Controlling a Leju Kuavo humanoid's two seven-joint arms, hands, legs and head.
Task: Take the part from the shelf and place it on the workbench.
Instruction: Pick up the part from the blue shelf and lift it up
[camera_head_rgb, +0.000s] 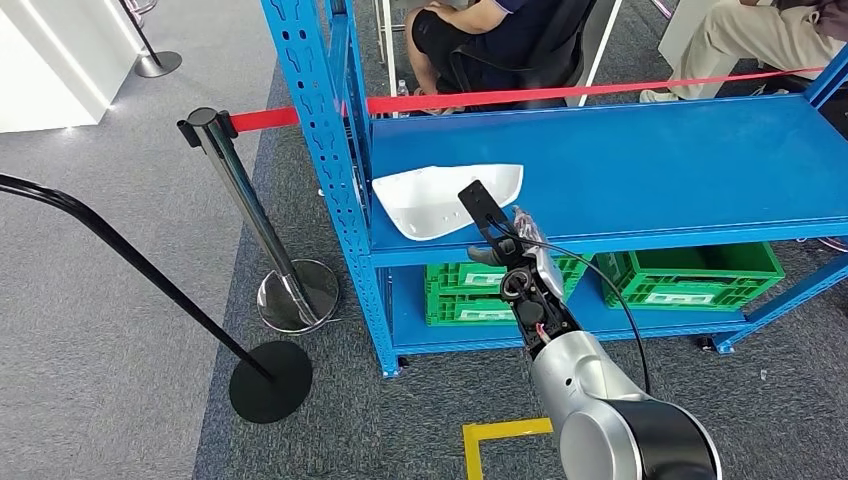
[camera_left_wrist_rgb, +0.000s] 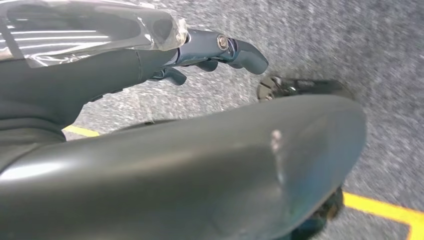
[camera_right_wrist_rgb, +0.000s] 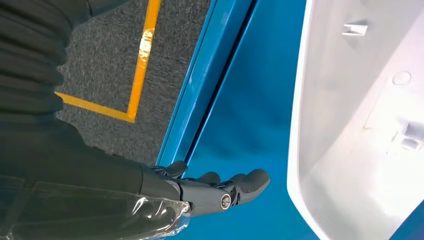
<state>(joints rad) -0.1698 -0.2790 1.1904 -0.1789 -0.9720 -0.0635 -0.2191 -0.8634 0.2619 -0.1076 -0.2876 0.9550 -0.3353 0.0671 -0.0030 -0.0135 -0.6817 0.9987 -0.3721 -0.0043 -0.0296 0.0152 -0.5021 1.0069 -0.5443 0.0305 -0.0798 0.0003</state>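
The white moulded part (camera_head_rgb: 445, 198) lies on the left end of the blue shelf's (camera_head_rgb: 650, 160) upper board, close to the front edge. My right hand (camera_head_rgb: 505, 252) reaches in from below and hovers at that front edge, just right of the part. Seen from the right wrist, the hand (camera_right_wrist_rgb: 215, 189) holds nothing: its fingers (camera_right_wrist_rgb: 250, 181) stretch out over the blue board, a short gap away from the part's (camera_right_wrist_rgb: 360, 125) rim. My left hand (camera_left_wrist_rgb: 200, 50) hangs over the grey carpet with loosely bent fingers and nothing in it.
Green crates (camera_head_rgb: 690, 275) stand on the lower shelf board. A chrome post (camera_head_rgb: 250, 215) with a red belt (camera_head_rgb: 600, 92) and a black stand (camera_head_rgb: 270, 380) are left of the shelf. People sit behind the shelf. Yellow tape (camera_head_rgb: 500, 435) marks the floor.
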